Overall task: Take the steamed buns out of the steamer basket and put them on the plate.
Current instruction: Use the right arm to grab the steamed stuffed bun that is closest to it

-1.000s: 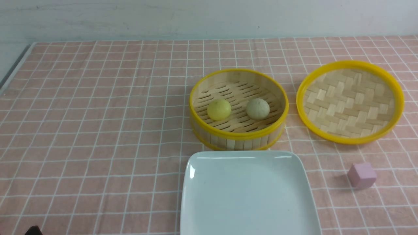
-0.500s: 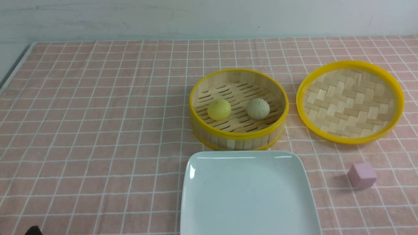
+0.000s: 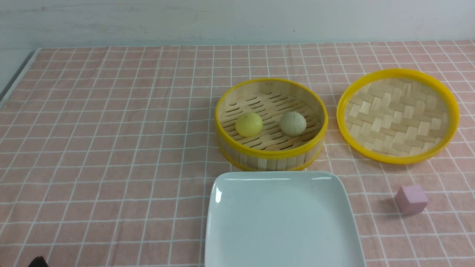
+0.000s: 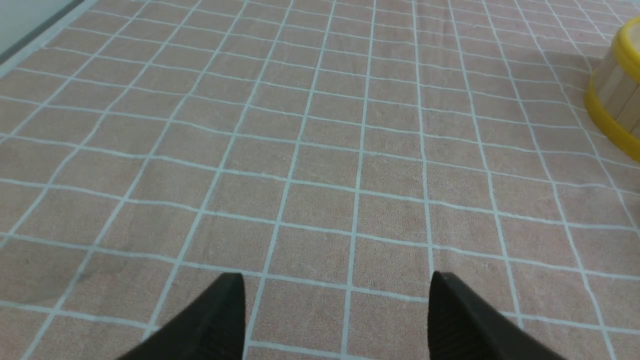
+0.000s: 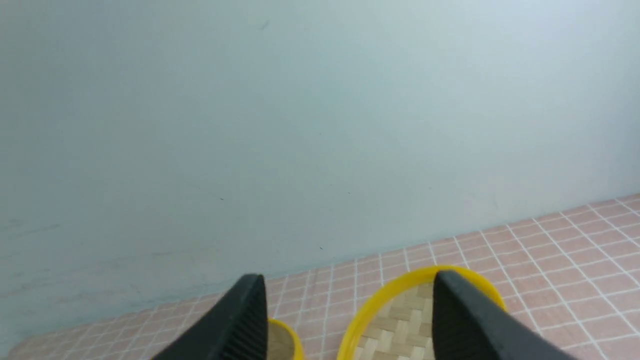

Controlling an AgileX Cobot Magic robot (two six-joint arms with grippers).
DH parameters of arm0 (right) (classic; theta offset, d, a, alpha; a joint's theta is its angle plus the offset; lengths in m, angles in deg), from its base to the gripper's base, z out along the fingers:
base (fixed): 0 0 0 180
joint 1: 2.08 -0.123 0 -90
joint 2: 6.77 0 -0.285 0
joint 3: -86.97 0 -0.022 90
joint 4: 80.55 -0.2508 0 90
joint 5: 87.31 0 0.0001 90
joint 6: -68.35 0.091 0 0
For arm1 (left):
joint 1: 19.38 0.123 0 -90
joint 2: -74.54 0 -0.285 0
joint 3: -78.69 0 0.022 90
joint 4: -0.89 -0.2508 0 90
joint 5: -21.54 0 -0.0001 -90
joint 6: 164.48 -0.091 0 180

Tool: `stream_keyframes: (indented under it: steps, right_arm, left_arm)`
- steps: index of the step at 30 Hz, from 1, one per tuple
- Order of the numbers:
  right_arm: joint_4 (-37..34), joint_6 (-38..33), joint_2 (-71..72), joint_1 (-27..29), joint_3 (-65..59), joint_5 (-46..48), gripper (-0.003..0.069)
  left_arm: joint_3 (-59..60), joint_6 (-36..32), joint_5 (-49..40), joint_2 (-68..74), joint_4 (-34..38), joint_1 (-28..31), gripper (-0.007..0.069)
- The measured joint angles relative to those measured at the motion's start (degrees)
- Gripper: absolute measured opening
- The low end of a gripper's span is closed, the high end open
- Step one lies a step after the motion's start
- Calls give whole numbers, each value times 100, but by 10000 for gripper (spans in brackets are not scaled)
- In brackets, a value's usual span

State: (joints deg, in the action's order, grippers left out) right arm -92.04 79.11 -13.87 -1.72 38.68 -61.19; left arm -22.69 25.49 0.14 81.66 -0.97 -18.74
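Observation:
Two steamed buns lie in the steamer basket: a pale yellow bun on the left and a beige-grey bun on the right. In front of the basket sits the white square plate, bare. My left gripper is open over bare cloth, with the basket's wall far off to one side. The right gripper is open, held high and facing the wall; the basket's rim shows by one finger. Only a dark tip of the left arm shows in the front view.
The woven bamboo lid lies upside down to the right of the basket. A small pink cube rests on the pink checked cloth right of the plate. The pale wall stands behind the table.

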Motion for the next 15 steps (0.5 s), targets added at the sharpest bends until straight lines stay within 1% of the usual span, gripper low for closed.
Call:
stream_keyframes:
  steps: [6, 15]
  right_arm:
    - [-133, -1, 18, 0, 0, -87, 442]
    - [-133, -1, 28, 0, 0, -93, 442]
  left_arm:
    - [0, 0, 0, 0, 0, 0, 494]
    - [0, 0, 0, 0, 0, 0, 494]
